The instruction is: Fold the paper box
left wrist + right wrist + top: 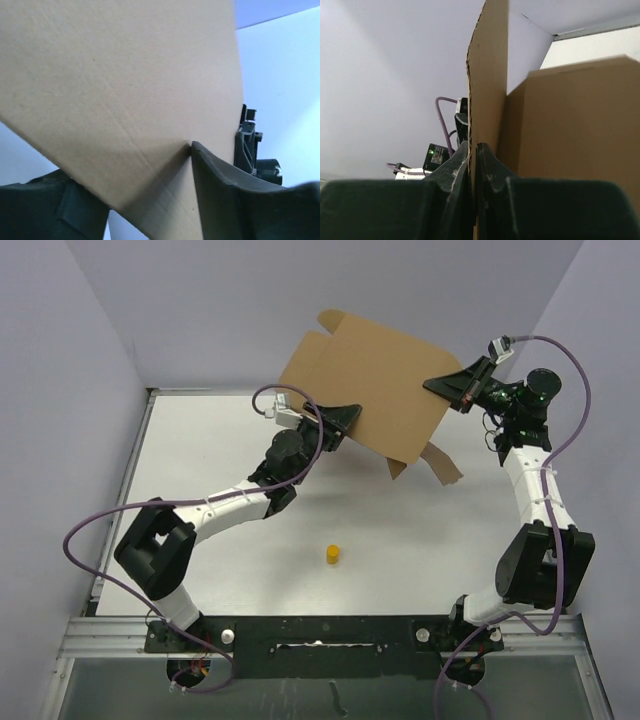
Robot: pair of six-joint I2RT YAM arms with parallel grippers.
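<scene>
The paper box (370, 380) is a brown cardboard sheet with flaps, held tilted in the air above the back of the table. My right gripper (447, 386) is shut on its right edge; in the right wrist view both fingers pinch the thin cardboard edge (487, 75) at the gripper (474, 146). My left gripper (343, 420) is at the sheet's lower left edge. In the left wrist view the cardboard (125, 75) runs across between its spread jaws (129, 159), and the right fingertip (200, 152) touches a crease. A small flap (440, 465) hangs below.
A small yellow cylinder (332, 554) stands on the white table (200, 450), in front of both grippers. Lilac walls close off the back and sides. Purple cables loop from each arm.
</scene>
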